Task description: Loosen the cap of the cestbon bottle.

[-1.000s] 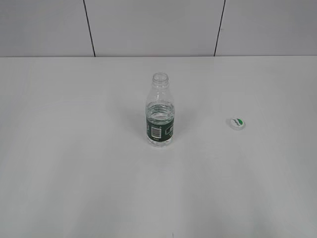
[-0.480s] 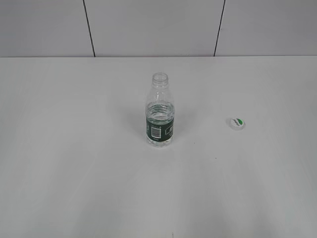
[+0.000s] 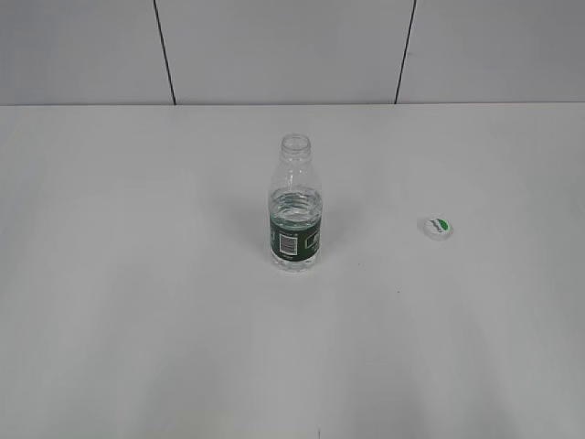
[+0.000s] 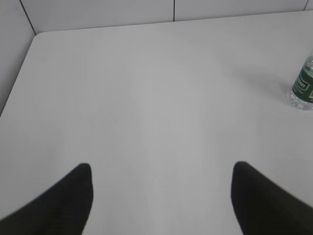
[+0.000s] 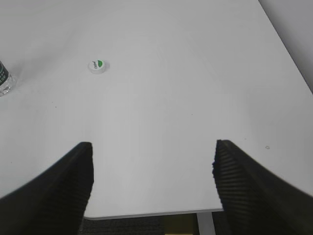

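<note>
The left claw (image 4: 160, 196) is spread wide over the smooth white table (image 3: 137, 302), empty. The clear, ribbed cestbon bottle (image 3: 295, 206) stands upright mid-table, neck bare; wrist views crop it. Its round white cap (image 3: 436, 227) lies well right, the right claw (image 5: 152, 181) likewise agape.

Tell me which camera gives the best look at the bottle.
The exterior view: the whole bottle stands upright with its neck open. The left wrist view catches only its lower part at the right edge; the right wrist view shows a sliver at the left edge.
</note>
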Available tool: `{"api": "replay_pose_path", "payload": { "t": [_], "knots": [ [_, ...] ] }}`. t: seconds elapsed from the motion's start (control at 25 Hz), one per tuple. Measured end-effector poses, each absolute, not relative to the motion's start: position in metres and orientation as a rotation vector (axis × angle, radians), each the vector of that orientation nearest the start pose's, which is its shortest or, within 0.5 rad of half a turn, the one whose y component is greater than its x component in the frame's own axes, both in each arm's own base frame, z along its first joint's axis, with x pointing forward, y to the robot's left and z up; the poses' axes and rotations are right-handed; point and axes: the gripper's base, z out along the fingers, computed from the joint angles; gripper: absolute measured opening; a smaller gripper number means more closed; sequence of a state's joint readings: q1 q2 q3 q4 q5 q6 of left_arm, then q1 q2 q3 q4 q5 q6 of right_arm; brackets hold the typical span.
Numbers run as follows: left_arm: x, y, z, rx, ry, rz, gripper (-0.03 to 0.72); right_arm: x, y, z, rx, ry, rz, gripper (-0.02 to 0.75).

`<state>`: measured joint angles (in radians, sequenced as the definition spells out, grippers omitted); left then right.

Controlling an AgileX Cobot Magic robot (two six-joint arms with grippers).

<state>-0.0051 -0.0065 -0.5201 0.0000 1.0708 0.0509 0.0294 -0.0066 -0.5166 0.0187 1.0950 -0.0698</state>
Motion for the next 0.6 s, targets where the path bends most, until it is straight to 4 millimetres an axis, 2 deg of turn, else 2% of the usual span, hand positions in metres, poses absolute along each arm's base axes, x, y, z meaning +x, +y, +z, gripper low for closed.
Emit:
{"api": "replay_pose_path", "payload": {
  "t": [0.6],
  "knots": [
    [-0.0087,0.0,0.282,0.057,2.027,0.029,0.526,-0.0094,0.0012,0.279,-0.103,2.053,-0.003,0.581]
  ]
}}
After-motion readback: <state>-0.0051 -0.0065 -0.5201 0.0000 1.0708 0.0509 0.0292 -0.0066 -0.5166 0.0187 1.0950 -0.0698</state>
